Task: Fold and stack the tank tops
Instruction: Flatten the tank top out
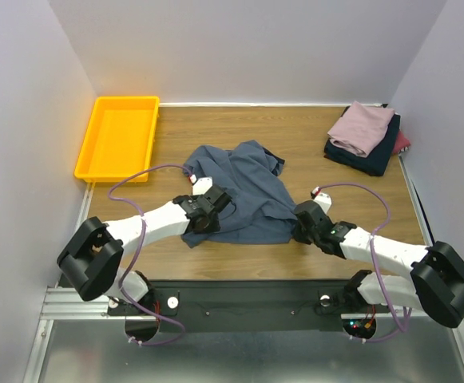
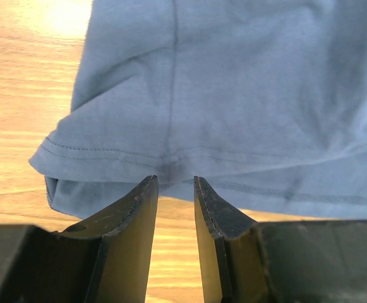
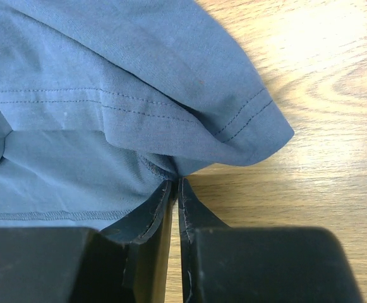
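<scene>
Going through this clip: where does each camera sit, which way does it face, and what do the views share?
Top external: fixed above and behind the bases, looking down at the table. Both whole arms show, with the left gripper and right gripper at the slate-blue tank top.
Left wrist: rides the left wrist, looking along the slightly parted left gripper at the top's stitched hem.
Right wrist: rides the right wrist, looking along the right gripper, closed on a hem fold.
Shared: all three show the slate-blue tank top.
</scene>
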### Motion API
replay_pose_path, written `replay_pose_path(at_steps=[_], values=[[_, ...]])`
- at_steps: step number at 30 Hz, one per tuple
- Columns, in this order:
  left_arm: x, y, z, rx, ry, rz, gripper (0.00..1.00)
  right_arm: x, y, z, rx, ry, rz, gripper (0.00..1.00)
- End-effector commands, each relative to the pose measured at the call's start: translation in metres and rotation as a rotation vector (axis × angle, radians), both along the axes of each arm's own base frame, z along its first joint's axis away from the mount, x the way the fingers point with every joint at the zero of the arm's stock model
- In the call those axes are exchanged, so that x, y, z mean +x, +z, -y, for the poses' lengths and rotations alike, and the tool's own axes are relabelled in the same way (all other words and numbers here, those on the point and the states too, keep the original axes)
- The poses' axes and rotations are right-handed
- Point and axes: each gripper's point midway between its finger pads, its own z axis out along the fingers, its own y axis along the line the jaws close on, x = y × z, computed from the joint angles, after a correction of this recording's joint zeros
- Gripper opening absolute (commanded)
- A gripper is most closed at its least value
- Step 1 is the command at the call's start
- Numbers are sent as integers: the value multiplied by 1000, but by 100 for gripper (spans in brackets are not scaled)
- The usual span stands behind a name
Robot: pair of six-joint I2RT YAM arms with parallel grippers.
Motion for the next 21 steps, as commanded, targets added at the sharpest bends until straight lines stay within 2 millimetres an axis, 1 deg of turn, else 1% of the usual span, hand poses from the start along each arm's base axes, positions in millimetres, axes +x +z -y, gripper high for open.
replay_pose_path(at_steps=[1, 2, 6, 12, 15, 16, 19, 20, 21], values=[[8, 1, -7, 50, 36, 30, 42, 1, 1, 9, -64, -4, 4, 13], [10, -3, -8, 70, 34, 25, 43, 0, 1, 9, -64, -2, 4, 13], [16, -5, -10, 100, 48, 41, 43, -1, 3, 10, -60, 1, 9, 13], [23, -3, -3, 80, 37, 66, 43, -2, 4, 9, -53, 9, 11, 13], [25, -4, 1, 74, 26, 69, 36, -3, 3, 10, -57, 8, 8, 13], [25, -6, 2, 77, 18, 65, 29, -3, 3, 10, -55, 9, 9, 13], [25, -10, 3, 77, 12, 60, 22, -2, 5, 10, -55, 8, 14, 13], [25, -10, 3, 75, 11, 59, 17, -3, 5, 11, -57, 10, 15, 13], [24, -11, 3, 75, 8, 57, 15, -2, 6, 11, -57, 6, 18, 13]])
